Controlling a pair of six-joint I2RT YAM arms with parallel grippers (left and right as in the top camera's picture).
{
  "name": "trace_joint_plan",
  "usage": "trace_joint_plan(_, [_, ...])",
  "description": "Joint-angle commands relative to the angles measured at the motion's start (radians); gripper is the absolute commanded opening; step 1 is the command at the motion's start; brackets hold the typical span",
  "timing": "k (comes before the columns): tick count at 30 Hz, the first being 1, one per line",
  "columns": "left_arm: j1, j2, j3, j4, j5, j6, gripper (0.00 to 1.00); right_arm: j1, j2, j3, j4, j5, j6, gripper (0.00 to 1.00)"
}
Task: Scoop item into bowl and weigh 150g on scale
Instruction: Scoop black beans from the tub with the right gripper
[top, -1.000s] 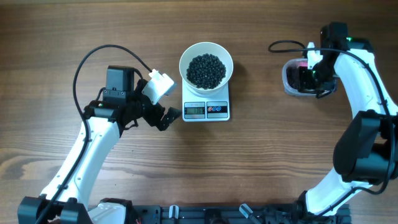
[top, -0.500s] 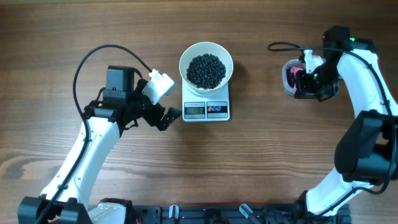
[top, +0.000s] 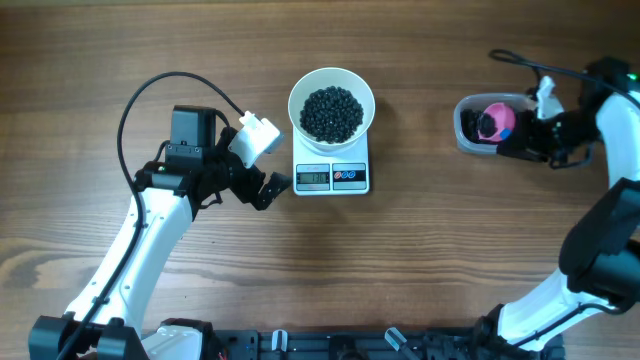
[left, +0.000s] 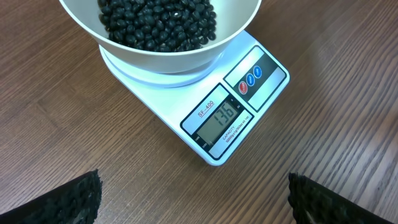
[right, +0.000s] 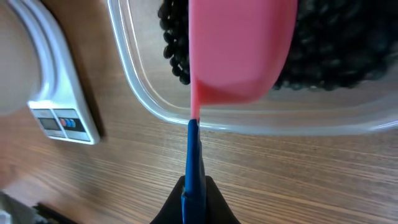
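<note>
**Bowl loaded on scale; scoop over the tub**

The scale (top: 331, 176) lies square to the counter (top: 420, 260). Its display edge faces the arms' bases. The far part is hidden under the bowl, so we judge its long axis as running near to far. In the left wrist view the display reads 136, with a red and two blue buttons beside it.

The bowl (top: 331, 85) sits upright on the far part of the scale's platform and overhangs it on both sides. It holds a dark heap of beans (top: 332, 112), filling the middle and well below the rim.

Off to the right, well apart from the scale, stands a clear tub (top: 464, 135). The right wrist view shows more of the same beans inside it, piled toward one side.

The scoop (top: 495, 121) has its pink cup over the tub. Its blue handle (right: 193, 155) crosses the tub's rim and points right, so the long axis runs roughly left to right. We cannot tell whether the cup touches the beans, or what it carries.

The right gripper (top: 522, 140) has its fingers clenched on the blue handle, just outside the tub.

The left gripper (top: 272, 186) sits just left of the scale's display corner, pointing at it. Its fingers (left: 68, 199) are spread wide, holding nothing.
</note>
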Motion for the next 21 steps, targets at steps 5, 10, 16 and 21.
trace_joint_plan(5, [0.003,-0.002,-0.006,0.000,0.008,0.005,1.00,-0.087,-0.014,-0.005,-0.015,-0.233,-0.114,0.04])
trace_joint_plan(10, [0.003,-0.002,-0.006,-0.001,0.008,0.005,1.00,-0.087,-0.016,0.002,-0.024,-0.325,-0.136,0.04])
trace_joint_plan(16, [0.003,-0.002,-0.006,-0.001,0.008,0.005,1.00,-0.084,-0.017,0.002,-0.027,-0.447,-0.149,0.04])
trace_joint_plan(21, [0.003,-0.002,-0.006,-0.001,0.008,0.005,1.00,0.003,-0.020,0.013,0.003,-0.494,-0.114,0.04])
